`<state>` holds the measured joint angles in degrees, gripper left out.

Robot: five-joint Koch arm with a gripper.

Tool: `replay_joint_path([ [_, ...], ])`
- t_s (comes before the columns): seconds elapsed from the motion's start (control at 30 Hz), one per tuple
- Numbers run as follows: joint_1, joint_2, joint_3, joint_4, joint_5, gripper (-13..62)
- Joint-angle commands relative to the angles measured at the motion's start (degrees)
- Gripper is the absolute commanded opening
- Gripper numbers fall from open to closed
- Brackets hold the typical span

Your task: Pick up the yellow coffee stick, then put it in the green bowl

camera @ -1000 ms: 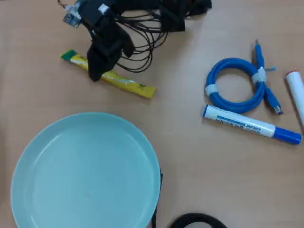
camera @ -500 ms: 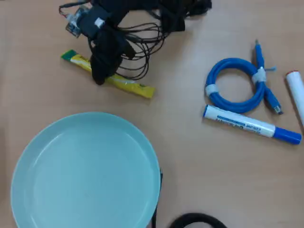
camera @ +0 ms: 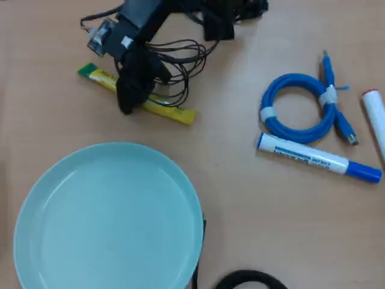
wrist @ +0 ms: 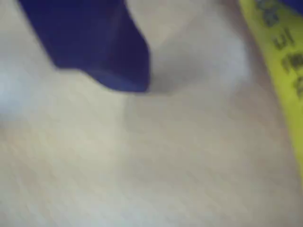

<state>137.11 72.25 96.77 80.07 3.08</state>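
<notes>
The yellow coffee stick [camera: 172, 112] lies slanted on the wooden table, above the green bowl [camera: 108, 223], its green end at upper left. My gripper [camera: 125, 106] is down on the table over the stick's middle and hides that part. In the wrist view one blue fingertip [wrist: 125, 78] touches the table at upper left. The stick [wrist: 284, 61] runs down the right edge, a wide gap away from that fingertip. A dark sliver shows beyond the stick in the top right corner. The gripper looks open around the stick. The bowl is empty.
A coiled blue cable [camera: 283, 84] and a white marker with a blue cap [camera: 313, 158] lie at the right. Another white marker [camera: 374, 117] sits at the right edge. The arm's black wires [camera: 180, 66] trail above the stick. A black cable [camera: 249, 278] curves at the bottom edge.
</notes>
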Motion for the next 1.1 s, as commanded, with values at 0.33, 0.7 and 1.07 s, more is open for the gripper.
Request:
replay_joint_path([
  [0.33, 0.8, -0.2, -0.7, -4.3, -2.4, 57.5],
  [0.7, 0.6, -2.3, -0.6, -8.6, -2.3, 45.5],
  [1.07, 0.6, -2.4, -0.8, -8.8, -2.0, 17.9],
])
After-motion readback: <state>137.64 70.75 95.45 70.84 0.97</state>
